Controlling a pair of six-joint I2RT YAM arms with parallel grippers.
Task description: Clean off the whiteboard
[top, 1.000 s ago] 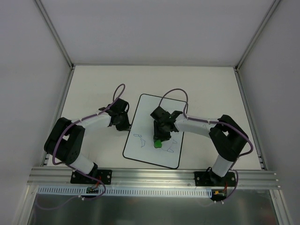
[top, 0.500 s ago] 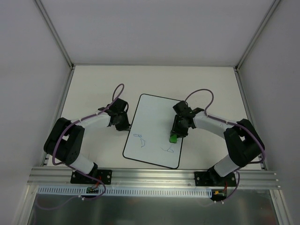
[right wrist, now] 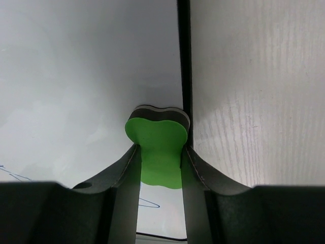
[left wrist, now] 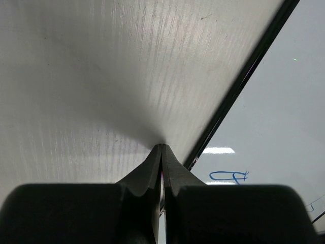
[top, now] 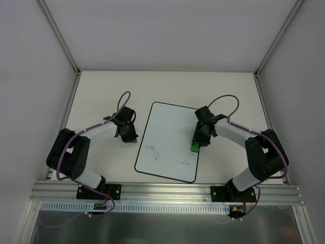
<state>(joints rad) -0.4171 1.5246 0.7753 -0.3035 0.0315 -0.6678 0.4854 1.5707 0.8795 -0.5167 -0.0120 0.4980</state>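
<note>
**Top view.** The whiteboard (top: 165, 127) lies flat in the middle of the pale table (top: 101, 91), slightly turned, with one arm on either side. Its upper part is bare white. Two small blue doodles sit near its lower edge, one at lower left (top: 152, 151) and one at lower right (top: 185, 161). The right fingers (top: 199, 140) are at the board's right edge and grip a green eraser (top: 194, 147), which is just above and to the right of the lower-right doodle. The left fingers (top: 129, 136) are down on the table just beside the board's left edge.

**Left wrist view.** The left fingers (left wrist: 161, 152) are pressed fully together and hold nothing. Their tip is on the wood-grain table (left wrist: 76, 76), just beside the board's black edge. They do not touch that edge. The whiteboard (left wrist: 284, 117) fills the right of the frame, with a blue doodle (left wrist: 228, 176) at lower right.

**Right wrist view.** The right fingers (right wrist: 124, 170) clamp the green eraser (right wrist: 158, 145) from both sides, with its dark pad facing the board. It sits at the whiteboard's (right wrist: 76, 76) right edge, with the table (right wrist: 254, 76) beyond. A faint blue line shows at lower left.

The wiping appears to be under way, with two doodles left to clear. The next move likely calls for sliding the eraser down and left over the nearer doodle, then across to the far one. The pad should be kept flat and pressed on the board.
</note>
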